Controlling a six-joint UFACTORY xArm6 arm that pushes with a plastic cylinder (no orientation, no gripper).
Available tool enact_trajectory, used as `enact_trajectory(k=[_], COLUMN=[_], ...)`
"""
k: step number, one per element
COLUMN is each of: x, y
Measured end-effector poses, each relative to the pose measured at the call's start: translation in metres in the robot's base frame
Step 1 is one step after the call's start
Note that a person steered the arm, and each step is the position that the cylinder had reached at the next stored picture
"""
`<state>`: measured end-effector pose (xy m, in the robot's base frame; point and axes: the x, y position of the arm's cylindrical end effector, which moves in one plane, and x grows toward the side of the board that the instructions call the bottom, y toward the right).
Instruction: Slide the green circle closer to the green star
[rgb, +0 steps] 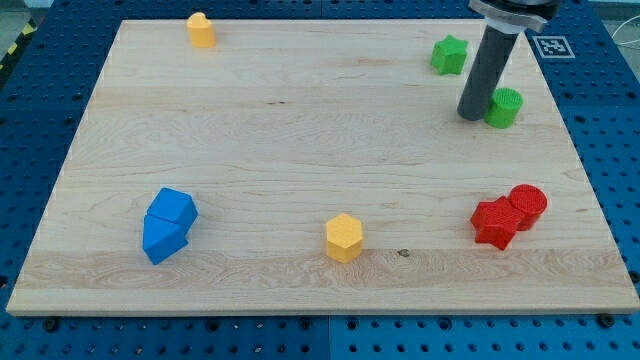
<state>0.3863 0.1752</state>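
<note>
The green circle (505, 107) sits far right on the wooden surface (300, 150); my tip (470, 115) touches its left side; the green star (449, 54) is near, farther back and left; there are no jaws, only a rod; red blocks (508, 216) sit near right.

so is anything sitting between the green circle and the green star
Nothing visible does. The green circle lies toward the view's lower right of the green star, with bare board between them. My tip sits right against the circle's left side, off the direct line between the two.
</note>
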Motion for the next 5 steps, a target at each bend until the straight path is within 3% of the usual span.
enact_trajectory(k=[3, 5], x=[0.017, 0.067], y=[-0.003, 0.026])
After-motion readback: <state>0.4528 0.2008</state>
